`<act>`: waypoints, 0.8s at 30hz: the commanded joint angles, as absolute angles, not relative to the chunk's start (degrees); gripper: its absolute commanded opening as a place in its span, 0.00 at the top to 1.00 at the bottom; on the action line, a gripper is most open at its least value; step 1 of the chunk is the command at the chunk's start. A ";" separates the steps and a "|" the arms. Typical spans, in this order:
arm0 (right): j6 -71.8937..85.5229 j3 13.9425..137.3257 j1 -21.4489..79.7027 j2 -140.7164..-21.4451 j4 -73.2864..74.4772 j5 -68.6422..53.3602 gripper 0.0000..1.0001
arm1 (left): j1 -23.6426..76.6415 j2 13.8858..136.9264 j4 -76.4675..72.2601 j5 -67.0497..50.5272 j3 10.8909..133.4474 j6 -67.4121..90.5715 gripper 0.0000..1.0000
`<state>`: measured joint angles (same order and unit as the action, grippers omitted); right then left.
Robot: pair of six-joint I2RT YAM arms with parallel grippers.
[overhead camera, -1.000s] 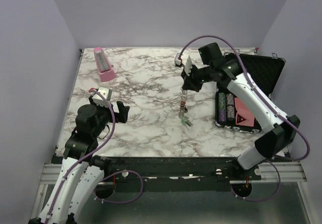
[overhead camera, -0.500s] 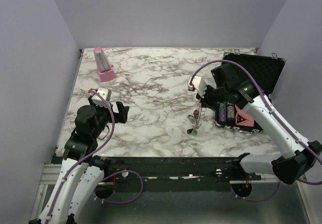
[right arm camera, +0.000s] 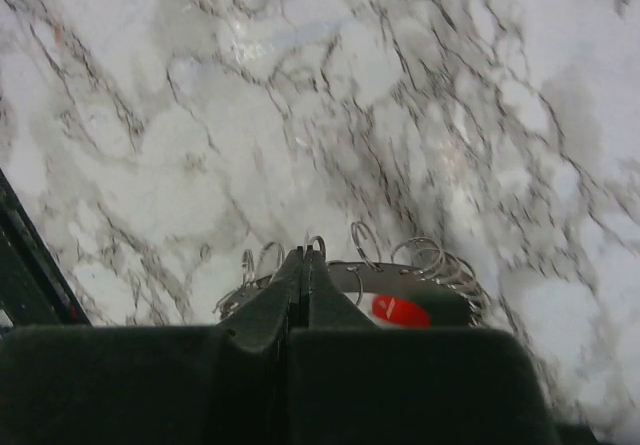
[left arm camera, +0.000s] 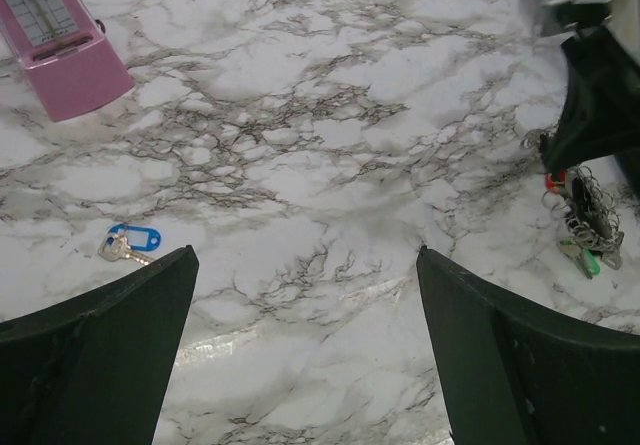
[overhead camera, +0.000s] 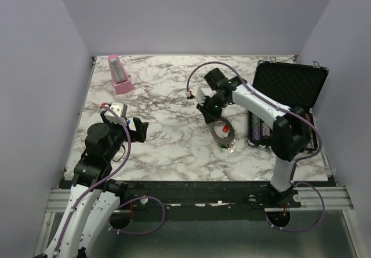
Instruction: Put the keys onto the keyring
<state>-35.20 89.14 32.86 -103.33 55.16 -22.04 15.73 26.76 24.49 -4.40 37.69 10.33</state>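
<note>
And the right gripper [overhead camera: 213, 117] has swung back to mid-table, laying the keyring [overhead camera: 224, 133] flat on the marble table [overhead camera: 162, 148], jaws pressed together on its rim; red key [right arm camera: 400, 310] and green key [left arm camera: 592, 261] already aboard. The left gripper [left arm camera: 305, 265] hangs spread wide, blue-tagged key [left arm camera: 128, 241] waiting just ahead

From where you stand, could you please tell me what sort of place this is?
Probably a robot-manipulation test cell: a marble-patterned tabletop boxed in by plain lilac walls, two robot arms bolted to a metal rail at its near edge, and props like a pink metronome.
</note>
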 commanded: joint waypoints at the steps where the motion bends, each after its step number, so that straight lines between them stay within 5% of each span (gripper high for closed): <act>1: -29.54 91.67 35.68 -111.86 48.09 -29.62 0.99 | 15.38 25.49 23.38 -2.20 36.91 10.37 0.01; 14: -24.52 90.79 37.62 -118.83 40.96 -26.02 0.96 | 15.29 25.49 23.38 -2.20 37.09 10.11 0.01; 24: -24.08 90.88 37.62 -118.39 42.36 -28.39 0.70 | 15.38 25.40 23.47 -2.20 37.09 10.02 0.01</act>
